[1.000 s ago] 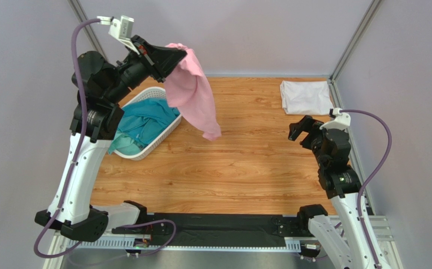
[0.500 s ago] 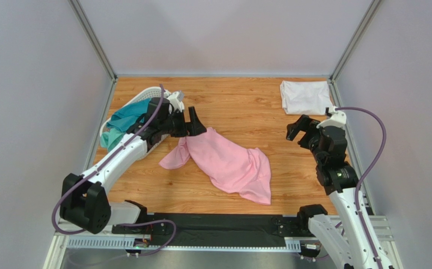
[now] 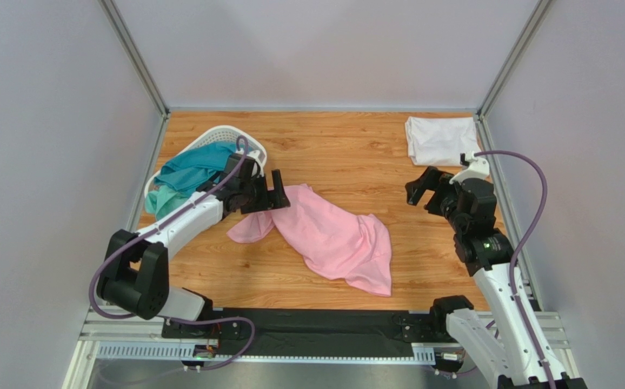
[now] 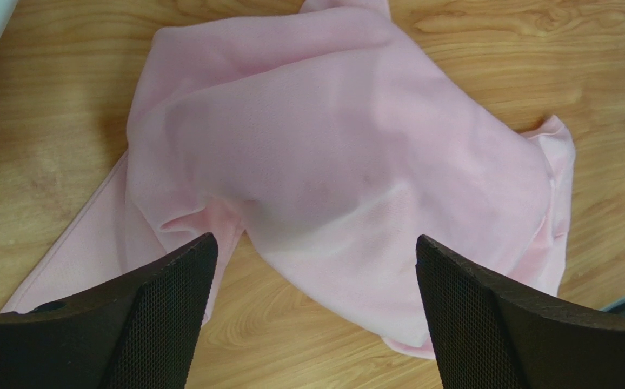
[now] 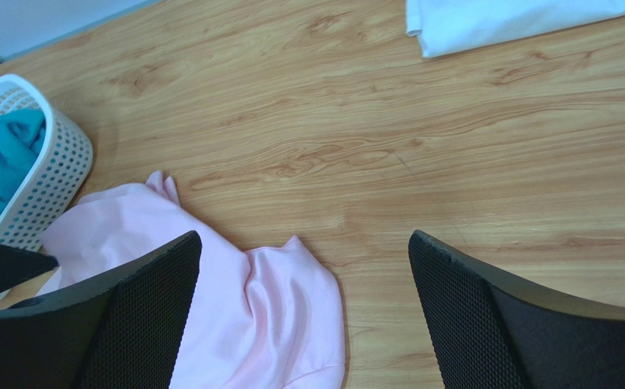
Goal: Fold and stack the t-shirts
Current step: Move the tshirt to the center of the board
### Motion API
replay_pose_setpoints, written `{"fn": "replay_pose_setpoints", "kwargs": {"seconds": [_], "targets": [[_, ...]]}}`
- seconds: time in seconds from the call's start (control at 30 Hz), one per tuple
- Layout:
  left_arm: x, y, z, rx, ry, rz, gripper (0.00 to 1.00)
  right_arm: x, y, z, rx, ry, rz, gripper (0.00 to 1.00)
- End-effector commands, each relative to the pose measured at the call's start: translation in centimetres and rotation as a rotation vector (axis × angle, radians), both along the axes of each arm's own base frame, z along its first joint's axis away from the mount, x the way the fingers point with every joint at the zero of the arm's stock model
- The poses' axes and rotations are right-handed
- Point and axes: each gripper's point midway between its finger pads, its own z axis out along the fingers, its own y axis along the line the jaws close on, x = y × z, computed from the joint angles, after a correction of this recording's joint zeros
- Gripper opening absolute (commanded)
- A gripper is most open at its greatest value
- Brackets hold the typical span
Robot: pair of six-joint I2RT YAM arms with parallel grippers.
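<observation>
Crumpled light pink cotton t-shirt [image 3: 328, 235] is lying across the wooden table [image 3: 348, 154], apparently spread for folding.
The left gripper [image 4: 314, 243] is hovering wide open and empty over it; the right gripper [image 3: 422, 187] is waiting open near the folded white t-shirt [image 3: 442, 139], likely the stack's base.

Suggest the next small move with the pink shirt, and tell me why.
Probably lower the left end effector and close it on the edge of the pink t-shirt beneath it, to start spreading it. The shirt lies crumpled on the table, and both this and the right end effector stand open, holding nothing.
</observation>
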Motion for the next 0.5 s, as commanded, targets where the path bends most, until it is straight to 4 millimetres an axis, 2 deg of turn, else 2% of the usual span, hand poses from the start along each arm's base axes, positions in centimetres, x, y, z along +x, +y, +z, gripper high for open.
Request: {"fn": "replay_pose_setpoints", "kwargs": {"seconds": [0.0,0.07,0.1,0.17,0.27,0.3,0.47], "targets": [[-1.5,2.2,-1.1,0.068,0.028,0.082,0.97,0.1,3.0,-0.2,0.034,0.005,0.158,1.00],[-2.5,3.5,-1.8,0.097,0.021,0.135,0.96,-0.1,4.6,-1.3,0.025,0.043,0.213,1.00],[-2.7,3.9,-2.1,0.108,0.016,0.148,0.94,0.0,5.2,-2.5,0.011,0.084,0.232,1.00],[-2.9,4.7,-2.6,0.127,0.014,0.178,0.88,-0.2,7.2,-3.4,0.005,0.116,0.295,1.00],[-1.1,6.1,-2.5,0.170,-0.009,0.253,0.87,-0.1,9.4,-4.4,-0.019,0.154,0.356,1.00],[-0.6,6.4,-2.4,0.172,-0.010,0.272,0.89,0.2,9.7,-4.9,-0.037,0.171,0.354,1.00],[3.7,8.7,-1.5,0.137,-0.056,0.366,0.99,0.6,10.3,-4.7,-0.052,0.174,0.361,1.00]]}}
